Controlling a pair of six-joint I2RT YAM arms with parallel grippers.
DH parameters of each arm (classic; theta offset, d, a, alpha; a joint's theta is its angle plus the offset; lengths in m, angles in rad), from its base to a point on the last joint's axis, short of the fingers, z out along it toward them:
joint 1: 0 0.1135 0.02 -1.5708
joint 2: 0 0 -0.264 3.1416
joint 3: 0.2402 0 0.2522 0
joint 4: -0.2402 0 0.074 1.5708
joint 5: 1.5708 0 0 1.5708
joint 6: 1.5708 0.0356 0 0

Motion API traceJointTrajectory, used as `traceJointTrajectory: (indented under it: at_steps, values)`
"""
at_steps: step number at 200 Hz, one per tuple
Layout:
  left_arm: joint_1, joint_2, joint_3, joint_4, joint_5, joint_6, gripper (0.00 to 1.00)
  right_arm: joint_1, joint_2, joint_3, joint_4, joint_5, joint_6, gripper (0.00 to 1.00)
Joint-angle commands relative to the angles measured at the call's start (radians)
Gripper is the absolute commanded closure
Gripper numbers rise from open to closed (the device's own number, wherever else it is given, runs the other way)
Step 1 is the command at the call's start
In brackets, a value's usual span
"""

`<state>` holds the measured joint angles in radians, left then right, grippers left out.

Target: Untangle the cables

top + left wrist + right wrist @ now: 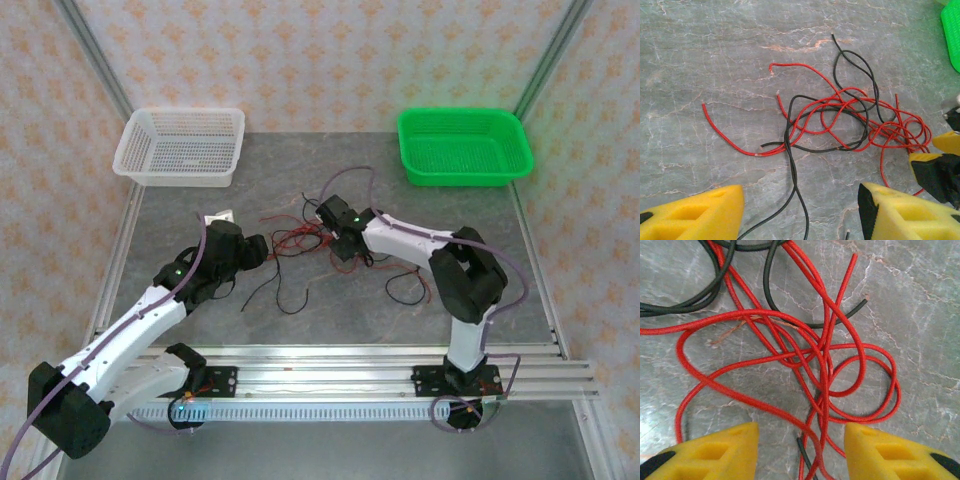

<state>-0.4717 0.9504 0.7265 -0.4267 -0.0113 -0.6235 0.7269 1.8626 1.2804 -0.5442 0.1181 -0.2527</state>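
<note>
The cables (297, 237) lie in a loose tangle of thin red and black wires on the grey table, between my two grippers. My left gripper (262, 250) sits at the tangle's left edge. In the left wrist view its gripper (800, 215) is open, and two black wires (788, 145) trail between the yellow fingers (690, 215) without being pinched. My right gripper (343, 243) hovers over the tangle's right side. In the right wrist view that gripper (801, 452) is open, with red loops (824, 385) and a black end running between its fingers (895, 452).
A white basket (182, 147) stands at the back left and a green basket (463, 145) at the back right. Loose black wires lie nearer the front (285, 295) and under the right arm (405, 290). A small white piece (220, 215) sits by the left wrist.
</note>
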Motion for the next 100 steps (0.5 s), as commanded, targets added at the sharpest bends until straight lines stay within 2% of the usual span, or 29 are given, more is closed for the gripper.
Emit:
traceJointTrajectory:
  at_steps: [1,46,69,93,100]
  values:
    - [-0.005,-0.018,0.004,0.011,-0.009,0.015,0.37,-0.013,0.032,0.033,0.018,0.051,-0.025,0.53]
    - [-0.005,-0.013,0.005,0.008,-0.015,0.015,0.37,-0.022,0.044,0.052,0.042,0.054,-0.031,0.61]
    - [-0.005,-0.010,-0.001,0.012,-0.015,0.012,0.37,-0.024,0.045,0.051,0.049,0.045,-0.037,0.78]
    - [-0.005,-0.007,-0.002,0.015,-0.013,0.009,0.37,-0.024,0.032,0.053,0.049,0.039,-0.034,1.00]
    - [-0.005,-0.007,-0.005,0.013,-0.013,0.008,0.37,-0.024,0.021,0.056,0.046,0.033,-0.029,1.00]
